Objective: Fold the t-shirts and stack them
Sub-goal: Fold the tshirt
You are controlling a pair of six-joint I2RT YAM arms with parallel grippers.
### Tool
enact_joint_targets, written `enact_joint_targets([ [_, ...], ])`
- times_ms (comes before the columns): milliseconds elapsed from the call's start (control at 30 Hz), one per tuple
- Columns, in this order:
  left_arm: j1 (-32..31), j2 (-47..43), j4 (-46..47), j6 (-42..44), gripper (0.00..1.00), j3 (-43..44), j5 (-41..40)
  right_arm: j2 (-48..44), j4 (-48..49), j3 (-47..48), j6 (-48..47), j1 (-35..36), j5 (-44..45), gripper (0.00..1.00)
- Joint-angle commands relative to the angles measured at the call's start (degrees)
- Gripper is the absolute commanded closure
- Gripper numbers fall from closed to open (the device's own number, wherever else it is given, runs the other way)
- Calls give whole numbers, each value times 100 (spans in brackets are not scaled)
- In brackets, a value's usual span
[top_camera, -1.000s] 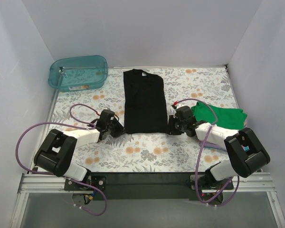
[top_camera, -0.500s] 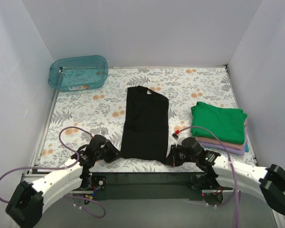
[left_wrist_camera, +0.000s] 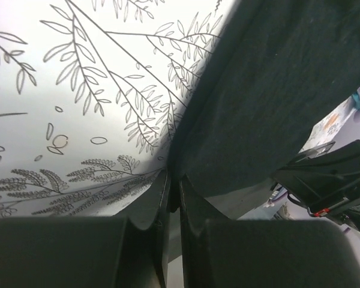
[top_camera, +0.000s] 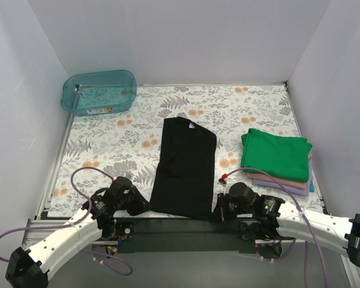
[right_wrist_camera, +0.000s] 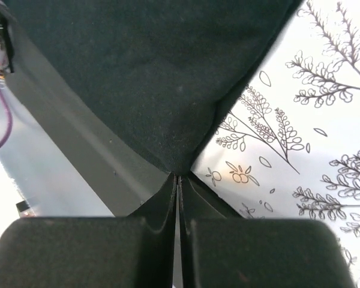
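The black t-shirt [top_camera: 186, 162] has slid nearer; my left gripper [left_wrist_camera: 173, 180] and right gripper [right_wrist_camera: 178, 177] clench its hem corners. I should lift both evenly.

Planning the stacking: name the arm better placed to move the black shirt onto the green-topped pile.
Right, likely: the right tool holds the black shirt, and the pile lies on that side; left tool holds it too, farther away.
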Motion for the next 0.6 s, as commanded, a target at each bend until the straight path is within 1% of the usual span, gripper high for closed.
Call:
enact_joint_targets([
  [0, -17, 268, 125, 178, 100, 574, 55, 318, -576, 681, -323, 42, 334, 99],
  [33, -26, 294, 108, 301, 100, 733, -33, 354, -699, 848, -394, 42, 447, 99],
  [67, -26, 312, 100, 372, 100, 874, -121, 363, -830, 1120, -525, 42, 788, 99],
  [100, -17, 347, 108, 451, 100, 1128, -366, 381, -1180, 1279, -587, 33, 974, 99],
  [167, -26, 426, 126, 600, 100, 1323, -543, 407, -1489, 1560, -763, 42, 1614, 99],
  [200, -26, 548, 143, 644, 100, 1420, -579, 424, -1647, 1858, -825, 42, 1748, 99],
  [300, -26, 821, 432, 767, 100, 1754, -596, 442, -1737, 2220, -1096, 33, 2204, 99],
  [433, -26, 1374, 1038, 908, 100, 2210, -921, 600, -1912, 2930, -1343, 25, 2917, 99],
  [533, -26, 1822, 1171, 1040, 100, 2868, -1675, 854, -2079, 3415, -1563, -80, 3671, 99],
  [567, -26, 1963, 1233, 1084, 100, 2975, -1817, 908, -2071, 3529, -1651, -151, 3778, 99],
])
